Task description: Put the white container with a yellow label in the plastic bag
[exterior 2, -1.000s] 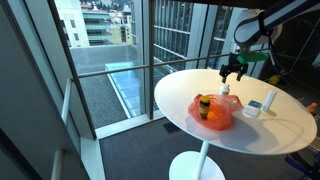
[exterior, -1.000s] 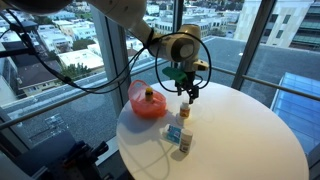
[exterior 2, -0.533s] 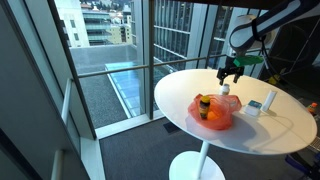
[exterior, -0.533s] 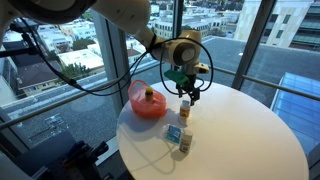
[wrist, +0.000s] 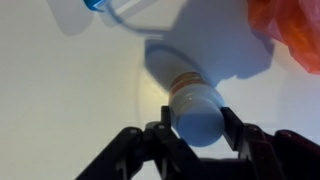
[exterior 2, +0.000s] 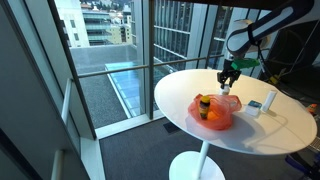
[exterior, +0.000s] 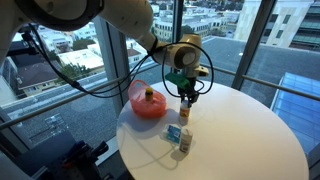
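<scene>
The black two-fingered gripper [wrist: 197,122] hung straight down over the small white plastic container with a yellow label [wrist: 195,108]. In the wrist view its two dark fingers [wrist: 166,126] stood one on each side of the container's rounded white top. They lay close against its left and right edges, but I cannot tell whether the pads were pressing on it or only flanking it. The container stood upright on the round white table [wrist: 60,110], and its yellow band showed just below the cap. In both exterior views the gripper [exterior: 185,88] [exterior 2: 228,77] sat directly above the container [exterior: 184,108] [exterior 2: 227,92], which rested on the table [exterior: 240,130] [exterior 2: 180,95] near the edge closest to the glass wall. The crumpled red-orange plastic bag [exterior: 140,102] lay just to the left of the container in an exterior view, close to it but apart, with a yellow-orange object [exterior: 150,96] showing in its open mouth. In an exterior view the bag [exterior 2: 212,115] lay nearer than the container, and in the wrist view a corner of it [wrist: 295,35] showed at the upper right. A small blue and white box [exterior: 174,133] and a small white bottle [exterior: 185,144] stood on the near side of the container in an exterior view, both well clear of the bag. The same two items [exterior 2: 255,107] [exterior 2: 270,100] appeared to the right of the bag in an exterior view.
</scene>
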Robot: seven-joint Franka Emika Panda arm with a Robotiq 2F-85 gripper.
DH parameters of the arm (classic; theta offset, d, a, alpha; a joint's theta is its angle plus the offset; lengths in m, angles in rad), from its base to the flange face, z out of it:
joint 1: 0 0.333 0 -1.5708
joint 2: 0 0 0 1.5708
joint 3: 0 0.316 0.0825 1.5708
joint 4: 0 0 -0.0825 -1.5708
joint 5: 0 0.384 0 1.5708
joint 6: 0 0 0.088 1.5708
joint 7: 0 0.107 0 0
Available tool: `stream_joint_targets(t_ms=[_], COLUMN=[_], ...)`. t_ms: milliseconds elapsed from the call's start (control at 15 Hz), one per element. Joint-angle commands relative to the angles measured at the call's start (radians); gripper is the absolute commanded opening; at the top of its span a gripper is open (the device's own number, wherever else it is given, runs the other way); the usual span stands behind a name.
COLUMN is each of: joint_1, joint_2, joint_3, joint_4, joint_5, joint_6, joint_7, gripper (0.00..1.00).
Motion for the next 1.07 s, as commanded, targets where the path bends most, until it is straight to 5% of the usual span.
stream_joint_targets(t_ms=[0,1000], joint_1=[-0.004,0.117], joint_2=[0.001,-0.29], joint_3=[0.0,0.008], joint_4=[0.037,-0.114], joint_5=[0.004,-0.063], joint_6=[-0.025,-0.05], joint_7=[-0.01,0.071], gripper=[0.25,0.19])
